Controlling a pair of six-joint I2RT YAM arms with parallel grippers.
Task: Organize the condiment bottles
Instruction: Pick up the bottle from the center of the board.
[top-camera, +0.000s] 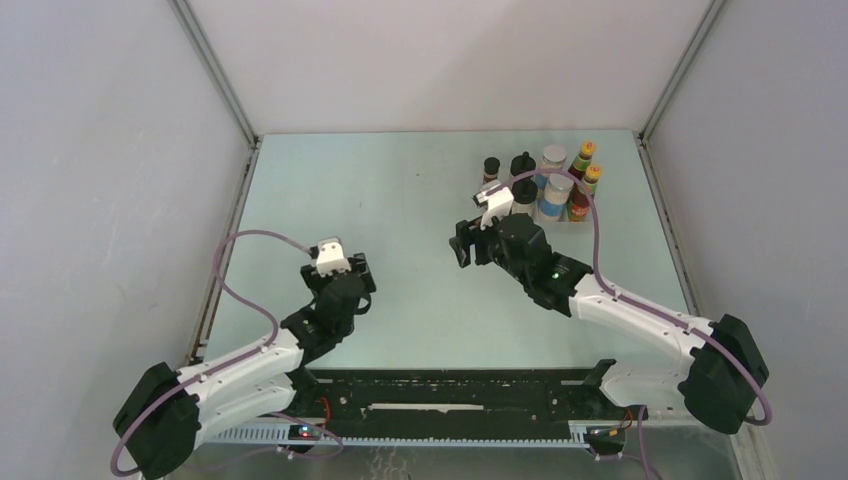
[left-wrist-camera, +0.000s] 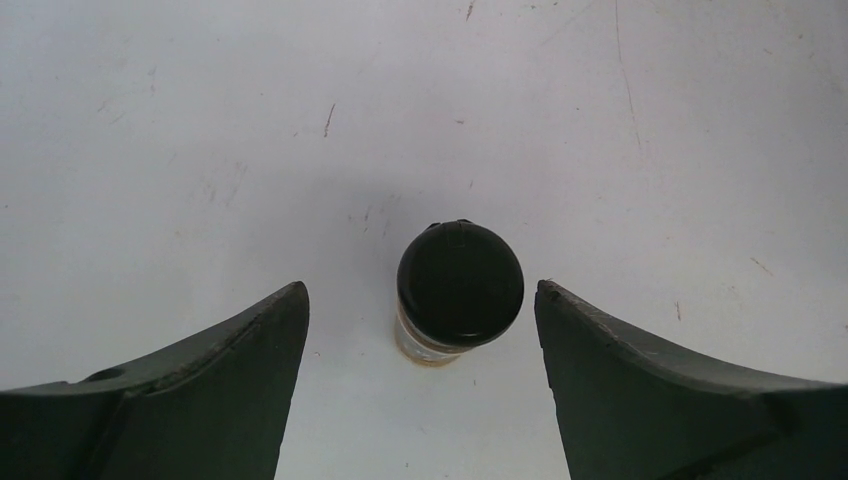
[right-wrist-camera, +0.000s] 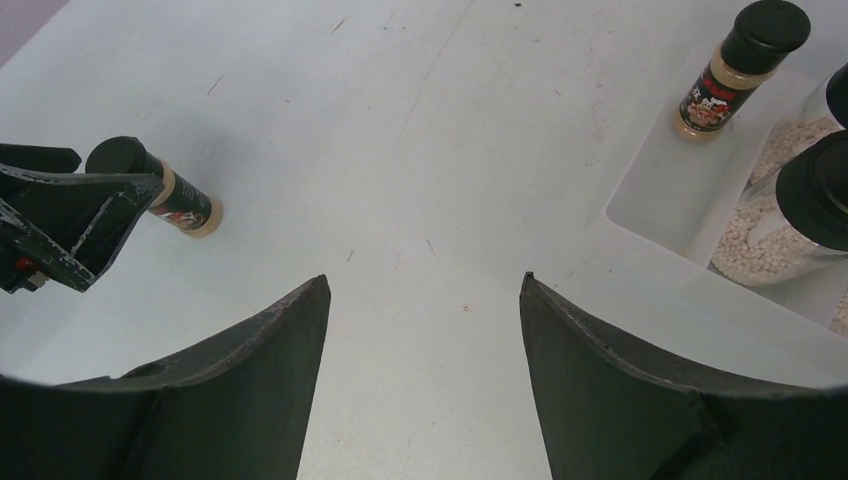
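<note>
Hovering over the stray black-lidded jar (left-wrist-camera: 460, 282), I'm holding my left claw (left-wrist-camera: 420, 290) open, one finger each side, lining up a square grip.

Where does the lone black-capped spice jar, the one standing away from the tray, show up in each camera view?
Top external: not visible; it is hidden under the left claw, left of centre.
Left wrist: the spice jar is mid-picture, seen from above, inside the open claw and untouched.
Right wrist: upper left, upright on the table beside the left claw.
Shared landmark: the left claw, which is in all three views.
</note>
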